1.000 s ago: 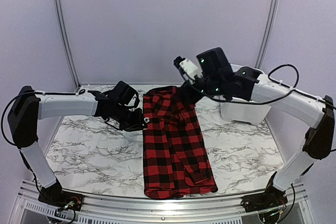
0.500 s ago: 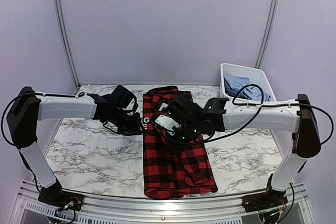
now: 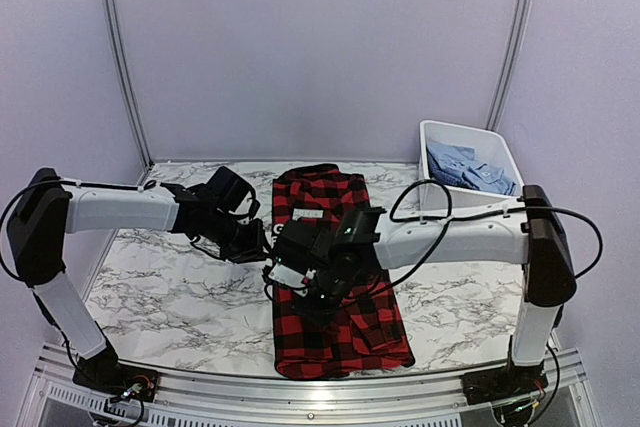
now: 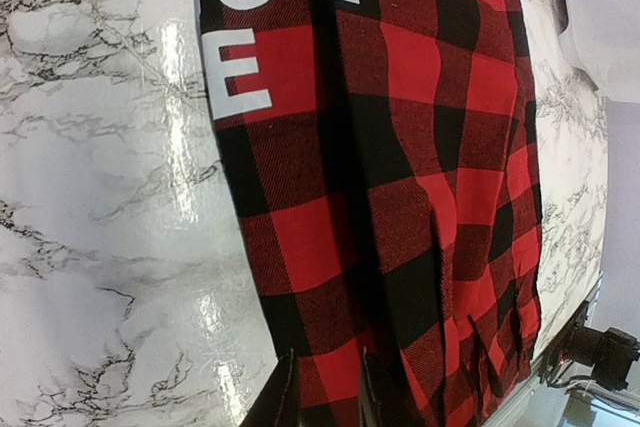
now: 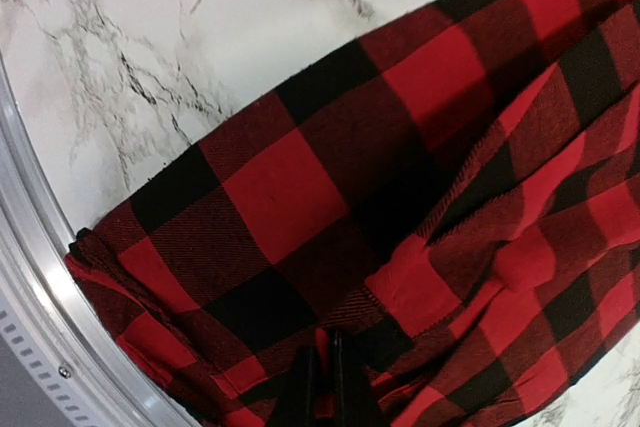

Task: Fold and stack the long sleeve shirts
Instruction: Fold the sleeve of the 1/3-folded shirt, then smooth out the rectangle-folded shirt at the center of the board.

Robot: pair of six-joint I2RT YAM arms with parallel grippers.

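A red-and-black check long sleeve shirt [image 3: 345, 342] lies lengthwise down the middle of the table, from the back to the near edge. My left gripper [image 3: 258, 245] sits at the shirt's left edge. In the left wrist view its fingers [image 4: 283, 397] stand narrowly apart over the flat cloth [image 4: 400, 147], and the gripper [image 4: 325, 397] holds nothing. My right gripper [image 3: 312, 295] is low over the shirt's middle. In the right wrist view it [image 5: 323, 377] is shut, tips against the rumpled cloth [image 5: 290, 187]. Light blue shirts [image 3: 465, 172] lie in the tub.
A white plastic tub [image 3: 468, 128] stands at the back right corner. Marble table top [image 3: 170, 297] shows on both sides of the shirt. The metal front rail [image 5: 30, 277] runs just past the shirt's near end.
My right arm has swung from the shirt's far collar end down to its middle, lower and nearer. My left gripper has shifted slightly left and nearer. The shirt lies much as before.
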